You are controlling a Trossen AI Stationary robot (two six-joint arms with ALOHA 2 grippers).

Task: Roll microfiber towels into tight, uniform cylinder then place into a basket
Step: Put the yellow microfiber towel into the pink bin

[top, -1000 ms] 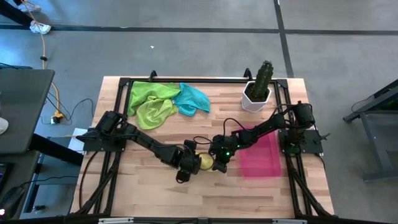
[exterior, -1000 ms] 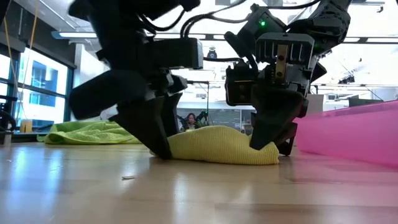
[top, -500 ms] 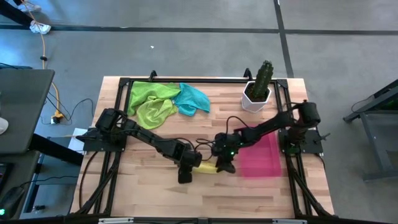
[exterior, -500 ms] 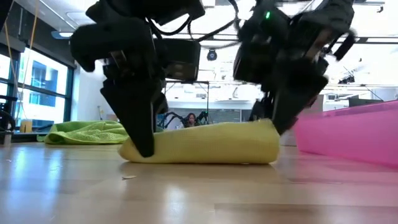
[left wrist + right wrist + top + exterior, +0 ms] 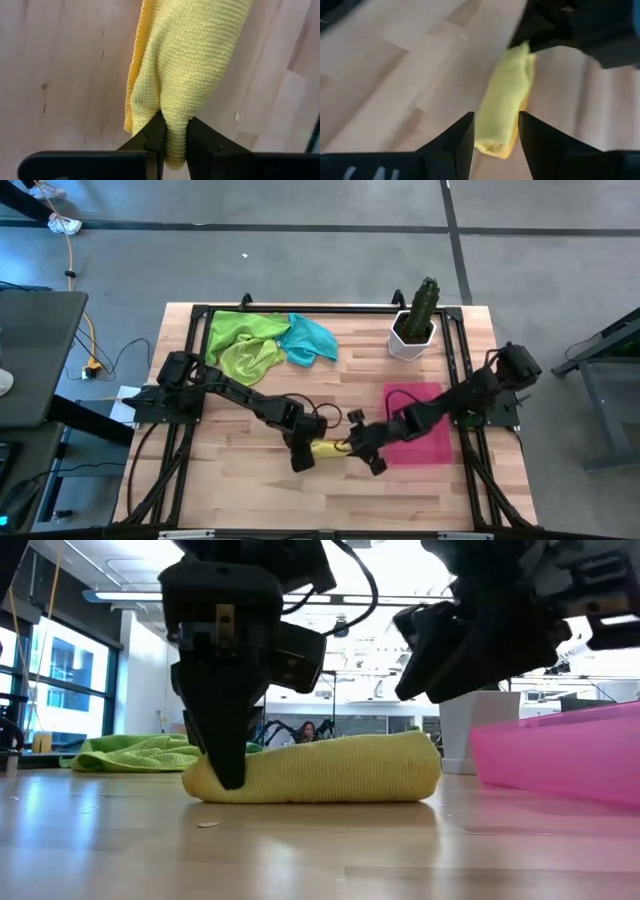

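One towel is rolled and none is in the basket yet: the yellow microfiber towel (image 5: 330, 448) lies as a fairly even cylinder on the wooden table (image 5: 240, 490), just beside the pink-red basket (image 5: 425, 442), which holds no towel as far as the high view shows. The two lime green towels (image 5: 243, 343) and the teal towel (image 5: 312, 338) lie loose in a heap at the table's far side, well apart from the basket, so I judge roughly a quarter of the rolling done and all of the placing left. The left gripper (image 5: 172, 142) is pinched tight on one end of the yellow roll, its two dark fingers squeezing a fold of cloth between them. The right gripper (image 5: 495, 131) hovers above the roll's other end, nearest the basket, with its fingers part open and clear of the cloth. A white pot with a cactus (image 5: 416, 322) stands beyond the basket.
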